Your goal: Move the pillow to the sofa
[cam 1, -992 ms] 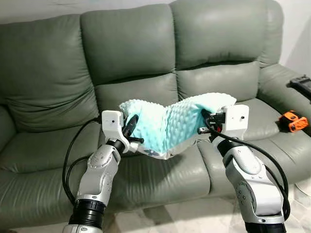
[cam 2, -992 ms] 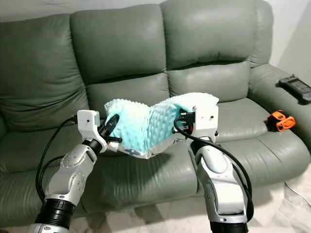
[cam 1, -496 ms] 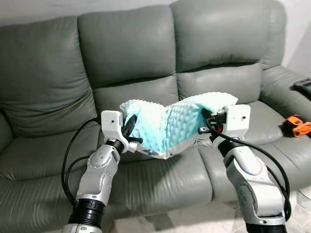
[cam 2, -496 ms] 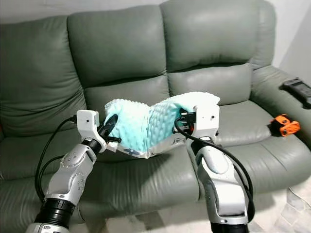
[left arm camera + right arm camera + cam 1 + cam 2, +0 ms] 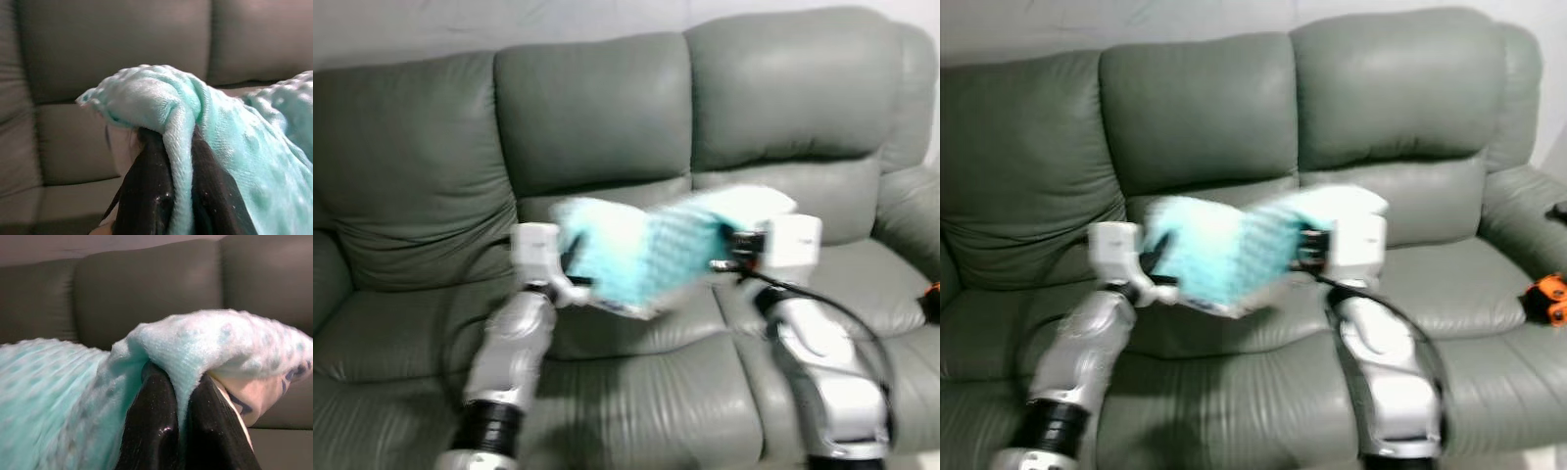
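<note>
Silver and jointed, my two arms reach forward from the bottom of the head views, both blurred. My left end effector (image 5: 181, 196) has its two black fingers (image 5: 146, 191) pressed together on a fold of the mint-green, bumpy-textured plush pillow (image 5: 646, 250), the fabric pinched between them at the pillow's left end. My right end effector (image 5: 180, 426) is clamped the same way on the pillow's right end, its black fingers (image 5: 151, 421) squeezing a ridge of the soft fabric, with a white patterned underside showing just beside that grip. The pillow hangs stretched between the two grips, sagging a little in the middle and held in the air above the front of the seat cushions, not touching them. Beyond and below it lies the grey-green leather three-seat sofa (image 5: 597, 127), its seat cushions wide and creased, its three back cushions rising behind the pillow. Far out on the right seat, near the armrest and well apart from the pillow, sits a small orange and black object (image 5: 1542, 297), too blurred to identify. Above the sofa back runs a pale wall (image 5: 460, 24).
</note>
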